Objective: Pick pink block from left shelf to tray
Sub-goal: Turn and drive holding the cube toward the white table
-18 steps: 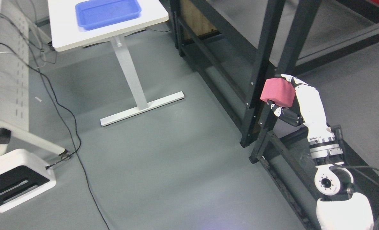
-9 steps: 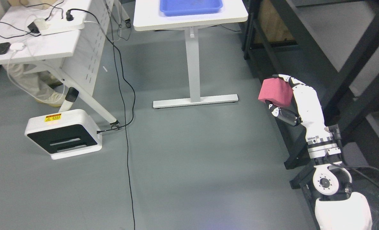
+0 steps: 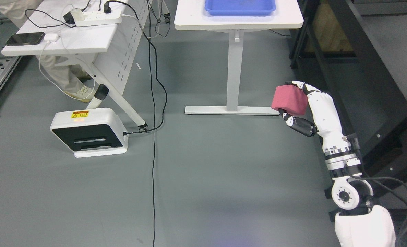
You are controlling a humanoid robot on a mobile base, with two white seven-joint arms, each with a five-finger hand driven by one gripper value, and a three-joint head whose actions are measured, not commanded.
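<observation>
The grey floor [image 3: 224, 178] fills most of the head view, and a black metal shelf frame [image 3: 368, 68] runs down the right side. Ahead, at the top, stands a white pedestal table [image 3: 292, 19], with the blue tray [image 3: 240, 7] on its top, partly cut off by the upper edge. To the left is a second white desk [image 3: 69, 43] carrying a power strip [image 3: 95, 15] and a dark phone [image 3: 25, 38]; a person's legs [image 3: 64, 80] show beneath it. A white floor unit with a black panel [image 3: 90, 132] sits near a black cable [image 3: 153, 137] that trails down the floor.

The right hand [image 3: 301, 109] is raised at mid-right, its fingers [image 3: 296, 122] wrapped under and around the pink block [image 3: 289, 100], which is held in the air, well apart from the tray and lower in the picture. The left arm is out of view.

The step in hand looks like carrying. To do it well, the grip should stay firm and the wrist level, since the block rests mostly on the lower fingers and could tip forward. The approach should bring the hand over the table's near edge, above the tray rim, before any release.
</observation>
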